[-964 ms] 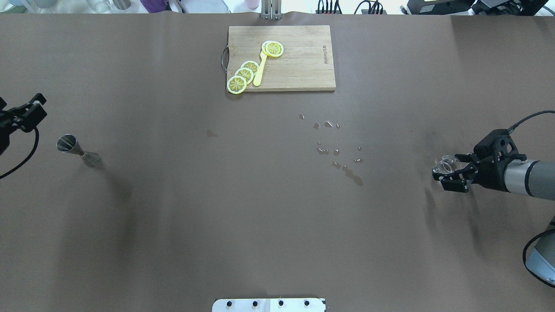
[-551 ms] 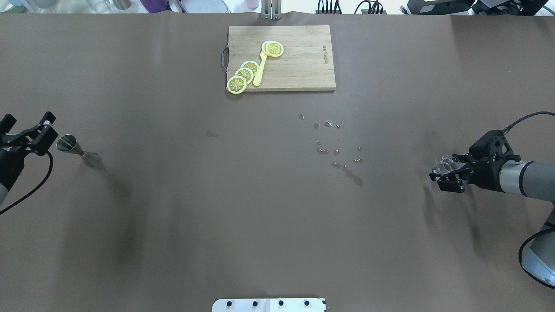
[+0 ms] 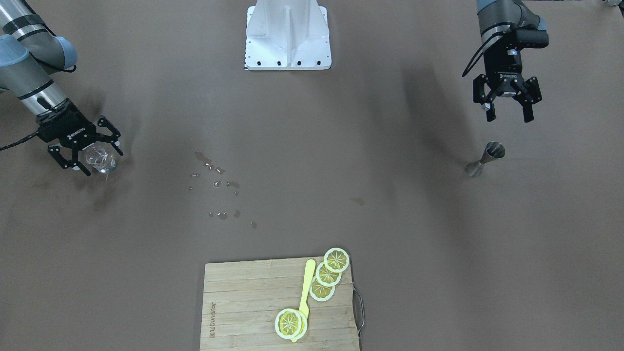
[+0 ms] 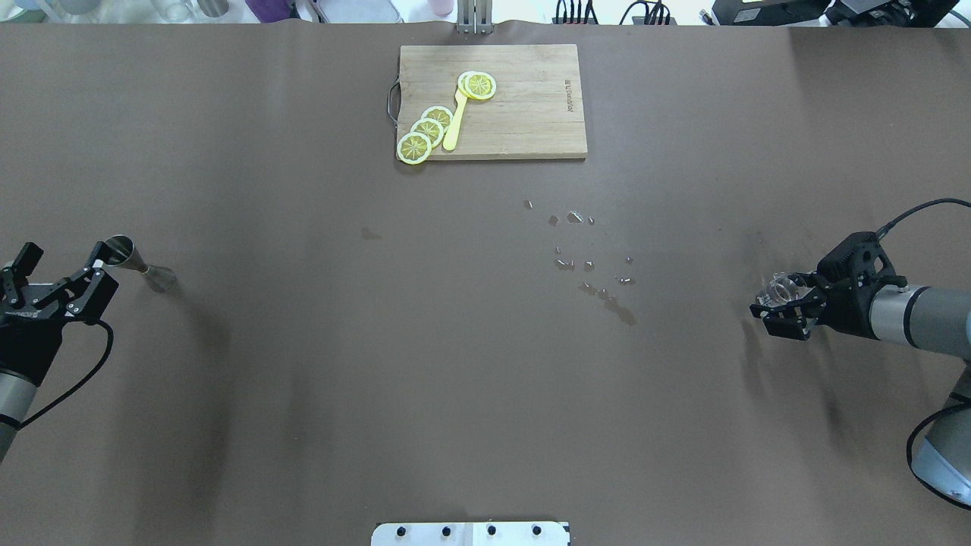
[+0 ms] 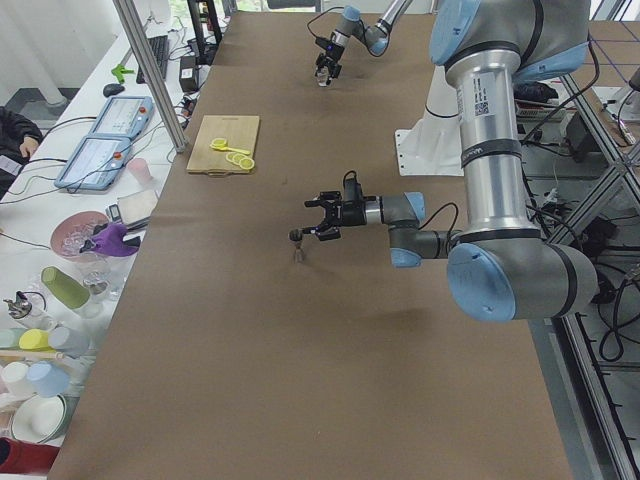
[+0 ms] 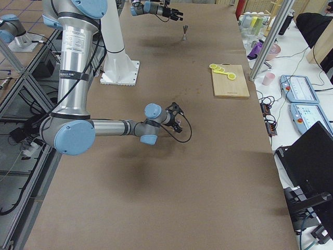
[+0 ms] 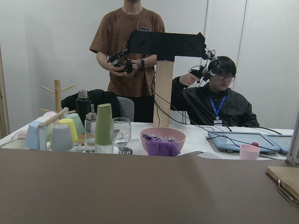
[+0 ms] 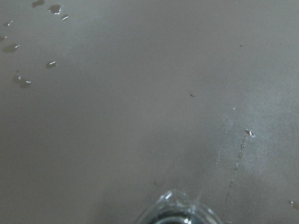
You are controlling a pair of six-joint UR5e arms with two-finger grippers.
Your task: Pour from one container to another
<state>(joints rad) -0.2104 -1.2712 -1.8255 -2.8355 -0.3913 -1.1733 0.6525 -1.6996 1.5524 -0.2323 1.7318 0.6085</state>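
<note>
The steel jigger (image 4: 135, 262) stands upright on the brown table at the far left, also seen in the front view (image 3: 484, 159). My left gripper (image 4: 66, 252) hangs open just beside it on the robot's side, above table level (image 3: 508, 117), with nothing between its fingers. The left wrist view does not show the jigger. At the far right, the small clear glass cup (image 4: 781, 287) sits between the fingers of my right gripper (image 4: 768, 300), which is still open around it. Its rim (image 8: 180, 211) shows at the bottom of the right wrist view.
A wooden cutting board (image 4: 531, 114) with lemon slices (image 4: 425, 130) and a yellow utensil lies at the far middle. Water drops (image 4: 592, 265) are scattered right of centre. The robot's base plate (image 4: 470, 533) is at the near edge. Operators and cups show beyond the table's far edge.
My left gripper has swung toward the robot's side, from beyond the jigger to just beside it, still open. My right gripper at the glass has barely moved.
</note>
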